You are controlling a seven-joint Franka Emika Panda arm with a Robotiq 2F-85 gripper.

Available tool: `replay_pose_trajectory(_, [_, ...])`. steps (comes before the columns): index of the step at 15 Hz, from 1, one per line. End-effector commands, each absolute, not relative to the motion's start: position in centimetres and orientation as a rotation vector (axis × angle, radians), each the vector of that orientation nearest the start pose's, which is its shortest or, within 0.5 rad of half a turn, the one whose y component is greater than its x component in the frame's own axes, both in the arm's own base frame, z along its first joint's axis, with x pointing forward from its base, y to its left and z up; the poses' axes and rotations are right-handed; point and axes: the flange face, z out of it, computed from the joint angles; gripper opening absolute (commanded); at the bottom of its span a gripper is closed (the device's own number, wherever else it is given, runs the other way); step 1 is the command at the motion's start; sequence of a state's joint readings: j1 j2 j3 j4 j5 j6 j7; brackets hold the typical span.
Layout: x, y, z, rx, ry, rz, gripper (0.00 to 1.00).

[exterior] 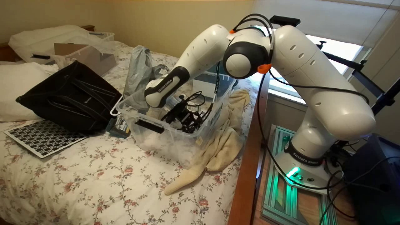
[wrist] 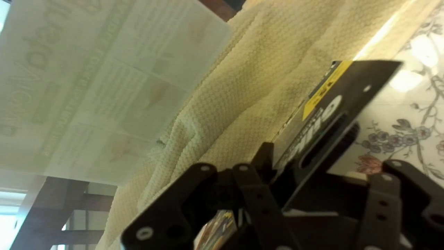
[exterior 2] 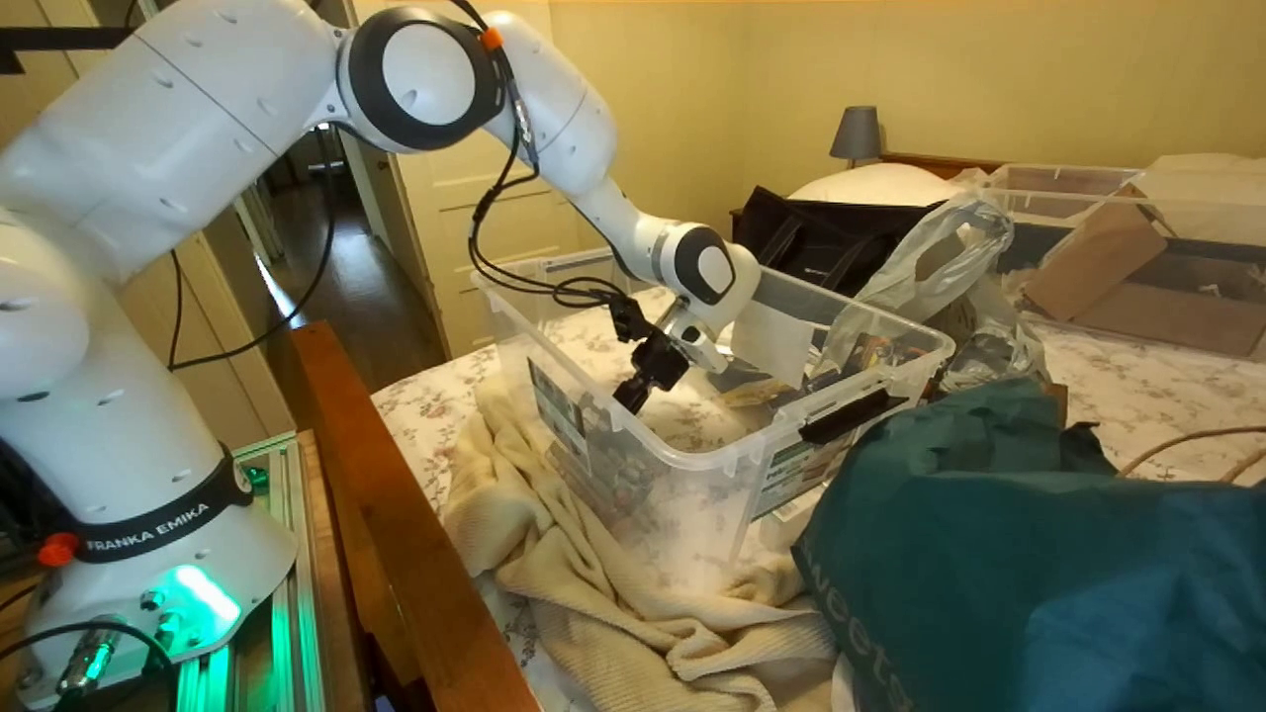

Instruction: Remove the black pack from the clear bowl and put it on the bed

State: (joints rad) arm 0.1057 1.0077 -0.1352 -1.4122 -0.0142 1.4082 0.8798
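The clear bowl (exterior: pixel 162 150) stands on the flowered bed (exterior: pixel 109 184); both also show in the other exterior view, bowl (exterior 2: pixel 692 458) and bed (exterior 2: pixel 1147 396). My gripper (exterior 2: pixel 633 396) points down inside the bowl near its wall on the robot's side. In the wrist view a flat black pack (wrist: pixel 367 76) with a yellow strip and a slot leans tilted in the bowl. My gripper (wrist: pixel 308 170) is almost shut, with the pack's near end between its fingers, close to one finger. Whether they touch is too dark to tell. I cannot make out the pack in the exterior views.
A cream blanket (exterior: pixel 225 140) lies against the bowl. A black bag (exterior: pixel 72 97), a checkered board (exterior: pixel 43 139) and a grey plastic bag (exterior: pixel 137 72) lie beyond it. A teal bag (exterior 2: pixel 1029 564) sits beside the bowl. A wooden bed rail (exterior: pixel 247 175) separates bed and robot base.
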Motion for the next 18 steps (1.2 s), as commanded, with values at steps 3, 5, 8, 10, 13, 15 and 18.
replay_pose_trajectory(3, [58.6, -0.9, 6.2, 2.164, -1.010, -1.155, 0.00])
replay_pose_trajectory(5, [58.6, -1.4, 6.3, 2.150, -0.988, -1.176, 0.00])
replay_pose_trajectory(8, [59.0, -1.2, 7.5, 2.122, -0.985, -1.138, 0.00])
replay_pose_trajectory(10, [59.2, -1.0, 7.9, 2.113, -0.974, -1.120, 0.00])
replay_pose_trajectory(13, [59.4, -1.0, 8.0, 2.121, -0.957, -1.113, 0.00])
replay_pose_trajectory(15, [59.5, -0.9, 7.9, 2.144, -0.959, -1.114, 0.00])
replay_pose_trajectory(18, [59.9, -0.7, 7.6, 2.206, -1.015, -1.100, 0.00])
